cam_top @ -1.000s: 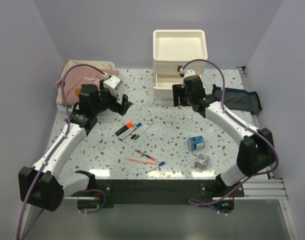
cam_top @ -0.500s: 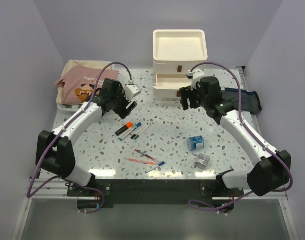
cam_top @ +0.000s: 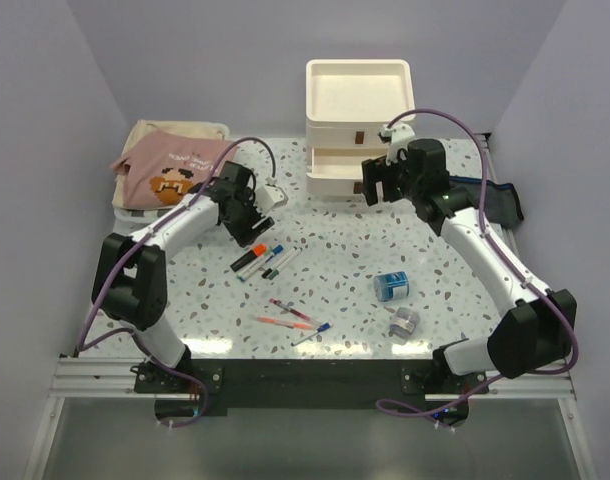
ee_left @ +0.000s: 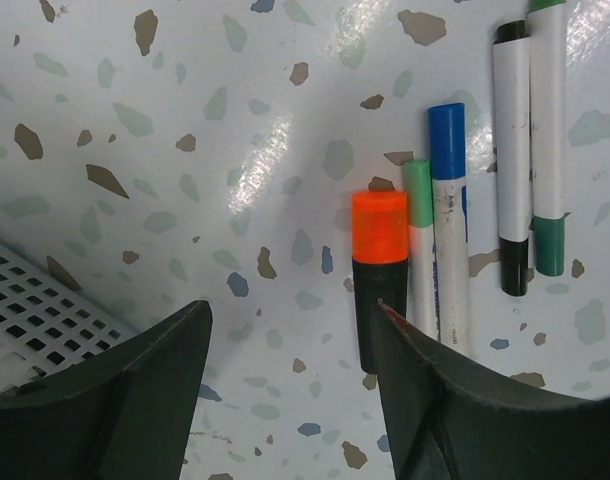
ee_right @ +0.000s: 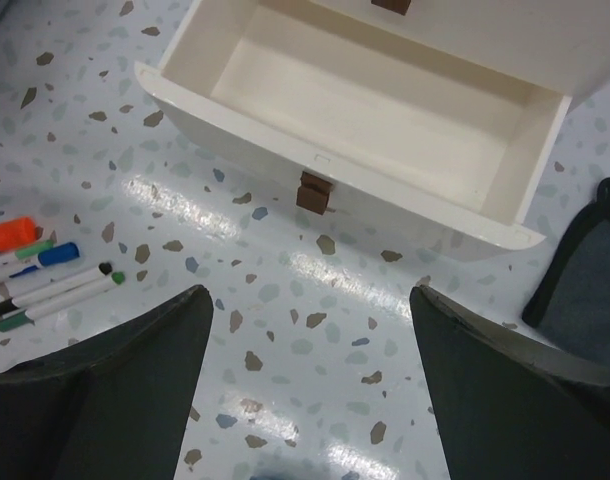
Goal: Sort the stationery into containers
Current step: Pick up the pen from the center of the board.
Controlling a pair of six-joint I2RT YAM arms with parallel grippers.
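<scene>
Several markers lie side by side mid-table: an orange-capped marker (cam_top: 251,256) (ee_left: 379,270), a pale-green highlighter (ee_left: 419,240), a blue one (ee_left: 447,220), a black one (ee_left: 512,150) and a green one (ee_left: 547,140). My left gripper (cam_top: 253,230) (ee_left: 290,312) hovers open just behind them, the orange marker's black body beside its right finger, nothing between the jaws. Thin pens (cam_top: 290,315), a blue roll (cam_top: 391,287) and a grey roll (cam_top: 404,322) lie nearer the front. My right gripper (cam_top: 379,188) (ee_right: 310,295) hangs open and empty before the cream drawer unit (cam_top: 359,110), whose pulled-out drawer (ee_right: 375,120) is empty. The navy pouch (cam_top: 490,200) lies at the right.
A pink and beige cloth bag (cam_top: 170,170) rests on a white mesh basket (ee_left: 45,310) at the back left, close to my left gripper. Lilac walls close in the back and both sides.
My left arm has moved down toward the markers, its jaws narrowing somewhat. The right gripper has drifted right and back beside the open drawer, its jaws widening.
</scene>
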